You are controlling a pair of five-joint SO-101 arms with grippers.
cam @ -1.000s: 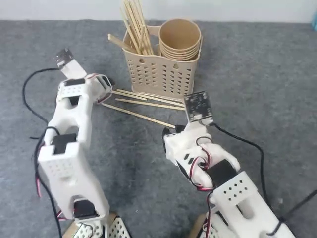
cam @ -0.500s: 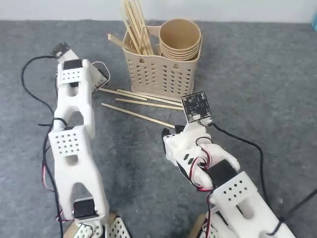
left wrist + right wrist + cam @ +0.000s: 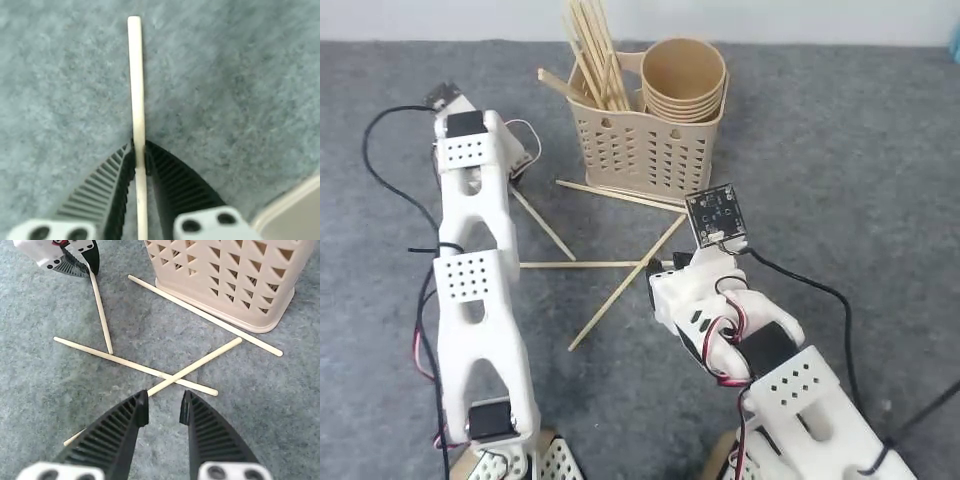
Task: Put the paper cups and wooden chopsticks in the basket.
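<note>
A beige basket [image 3: 645,140] at the back holds a stack of paper cups [image 3: 685,75] and several wooden chopsticks [image 3: 590,50]. My left gripper [image 3: 515,172] is shut on a loose chopstick [image 3: 135,75] partway along, which slants across the mat [image 3: 545,225]. Two more chopsticks cross each other [image 3: 172,379] just ahead of my open right gripper [image 3: 163,407], one lying level [image 3: 580,264] and one diagonal [image 3: 620,290]. Another chopstick [image 3: 620,193] lies along the basket's base. The right wrist view also shows the left gripper [image 3: 80,257] and the basket [image 3: 225,275].
Grey carpet-like mat [image 3: 840,180] covers the table, with open room to the right of the basket. Black cables trail from both arms, one looping at the left [image 3: 380,190] and one at the right [image 3: 830,295].
The left arm shifted slightly sideways and closed on one chopstick. The loose chopsticks that lay side by side near the basket are now fanned out and crossed. The right arm stayed still.
</note>
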